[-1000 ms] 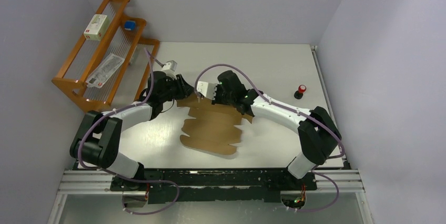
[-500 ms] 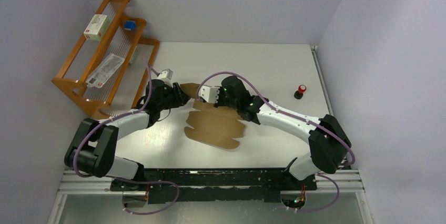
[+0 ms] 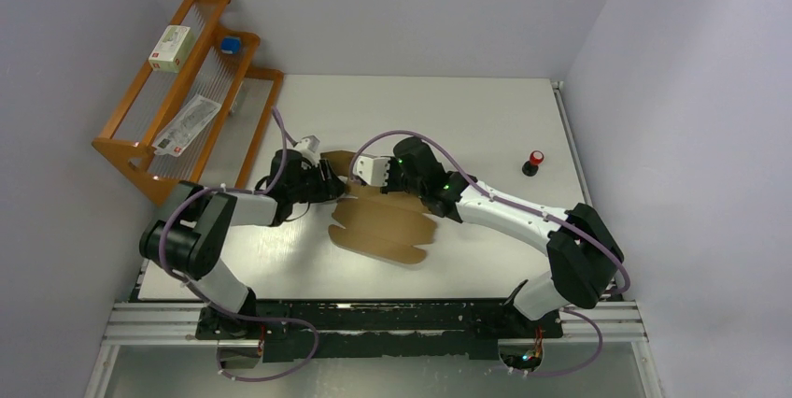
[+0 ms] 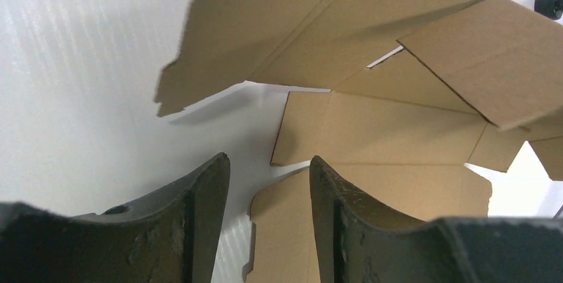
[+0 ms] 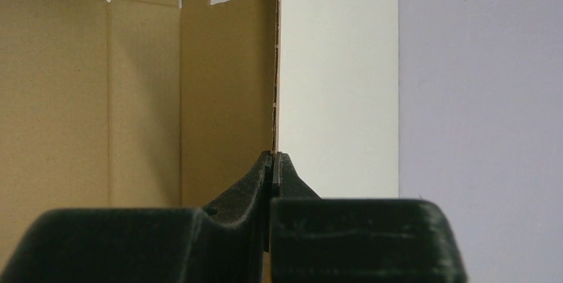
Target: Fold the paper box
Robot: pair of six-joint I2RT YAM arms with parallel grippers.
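The paper box [image 3: 383, 225] is a flat brown cardboard sheet with flaps. It lies in the middle of the white table [image 3: 486, 118], between the two arms. The far part of the sheet is lifted up off the table, and the near part lies flat. The right gripper [image 5: 273, 163] has its two black fingers pressed together on the thin edge of the cardboard, so it is pinching the paper box. In the right wrist view the brown sheet fills the left side, and the table and the wall are on the right. The left gripper [image 4: 269, 167] sits low at the left side of the sheet. Its two fingers [image 4: 206, 193] are apart and nothing is between them. Just past them you can see a flap lying flat and a bigger flap raised above the table, with a shadow under it. A wooden rack [image 3: 126, 141] stands at the far left of the table. It holds a small white box [image 3: 173, 47], a small blue thing [image 3: 230, 44] and a flat packet [image 3: 187, 125]. A little black knob with a red top [image 3: 533, 163] stands by itself near the right side.
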